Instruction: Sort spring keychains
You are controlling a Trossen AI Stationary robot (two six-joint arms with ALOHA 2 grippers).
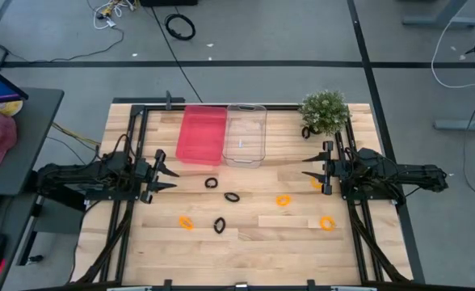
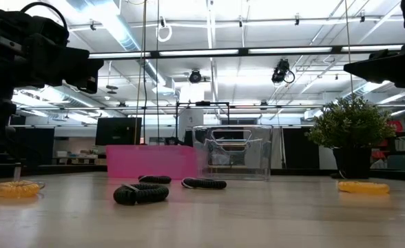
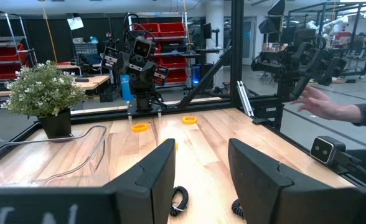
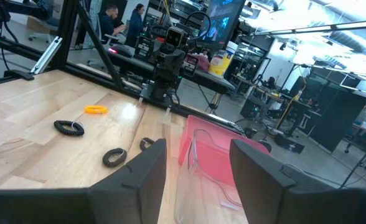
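We see nothing sorted: keychains (image 1: 233,196) lie loose at six o'clock from both bins (image 1: 201,134), our grippers (image 1: 166,173) (image 1: 310,170) open and empty.

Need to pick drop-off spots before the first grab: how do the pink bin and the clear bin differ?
The pink bin is opaque pink plastic; the clear bin is see-through, so the table shows through it. From above, the pink bin sits nearer the left claw and the clear bin nearer the right claw. In the low view the clear bin stands taller than the pink one. Both are rectangular, side by side at the table's far edge, with no keychains inside.
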